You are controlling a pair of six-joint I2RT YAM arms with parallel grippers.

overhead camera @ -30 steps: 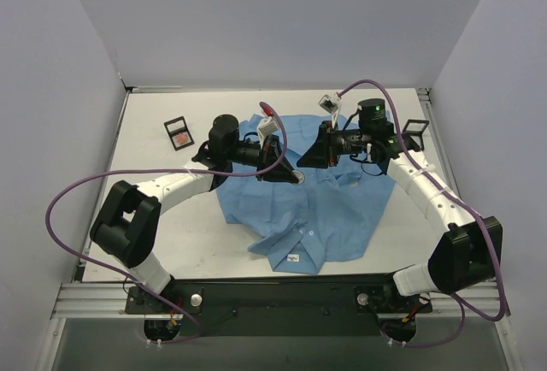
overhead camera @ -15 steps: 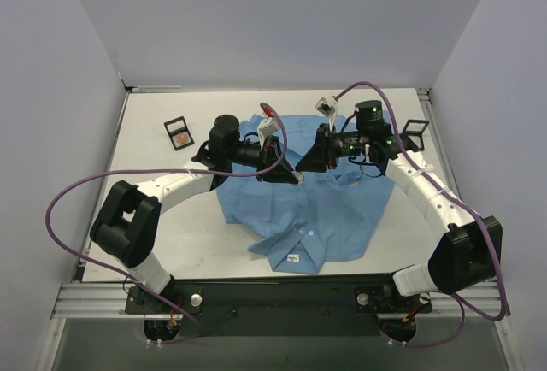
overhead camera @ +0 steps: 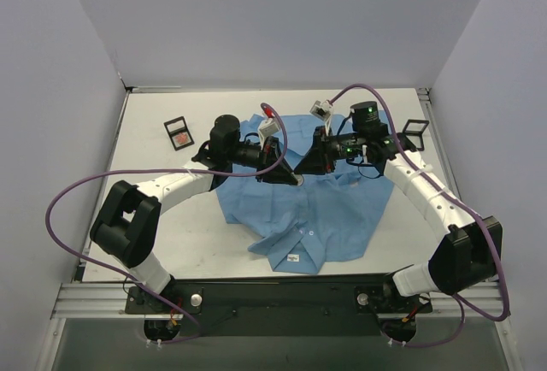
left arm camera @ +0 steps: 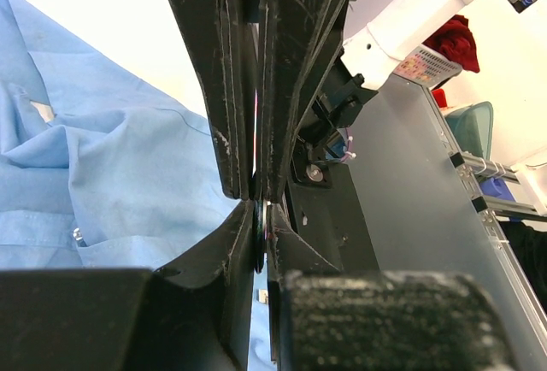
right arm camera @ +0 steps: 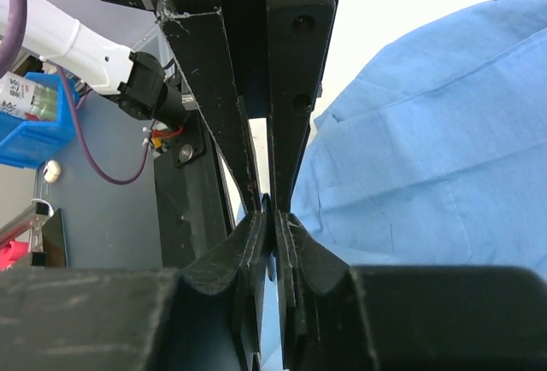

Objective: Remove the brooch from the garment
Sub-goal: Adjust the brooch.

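Because the brooch [overhead camera: 294,180] is tiny against the garment [overhead camera: 338,209], both arms work tip to tip over the middle of the shirt, and the arrangement reads sensibly from the left.

The left gripper [overhead camera: 288,177] reaches in high over the cloth with its fingers [left arm camera: 229,123] pressed together and no gap showing in its wrist view. Blue fabric lies beneath them and off to their left. From above, the small disc sits right at this tool's tip, in the air above the shirt. Its rim looks to be caught in the pinch. A hold at the rim would suit passing it to the right gripper.

Just beyond the brooch, almost nose to nose with its partner, the right gripper [overhead camera: 301,167] points back toward the left one. Its fingers [right arm camera: 295,132] are drawn together too, with only a sliver of light between them. They are not yet closed on anything. Judging from that opposed pose, it is there to take the disc as the other tool lets go.
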